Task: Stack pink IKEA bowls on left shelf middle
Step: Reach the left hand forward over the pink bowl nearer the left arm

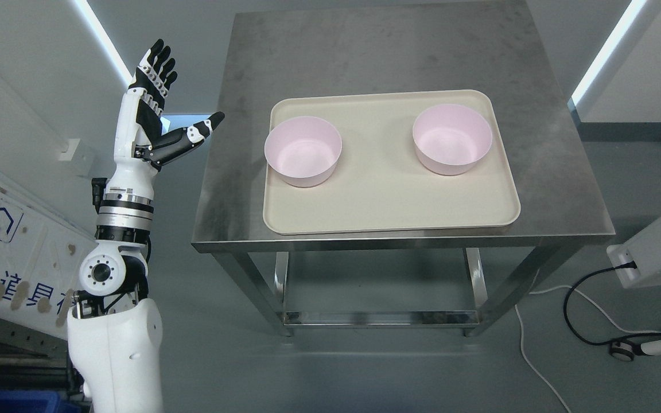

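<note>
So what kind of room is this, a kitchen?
More likely a robot test lab: a bare steel table holding only a tray with two pink bowls, cables on the floor, and strip lights.

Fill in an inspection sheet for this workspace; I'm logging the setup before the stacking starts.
Surface: steel table, bare metal around a beige tray.
Job's things: two pink bowls on the tray, left bowl and right bowl, upright, apart, not stacked.
Clutter: nothing seen on the table.
Grippers: left hand raised beside the table's left edge, fingers spread, holding nothing; right hand not in view.
Cables: black cable and white cable on the floor at right.
Surroundings: white panel with blue print at left, white device at right, grey floor.
</note>
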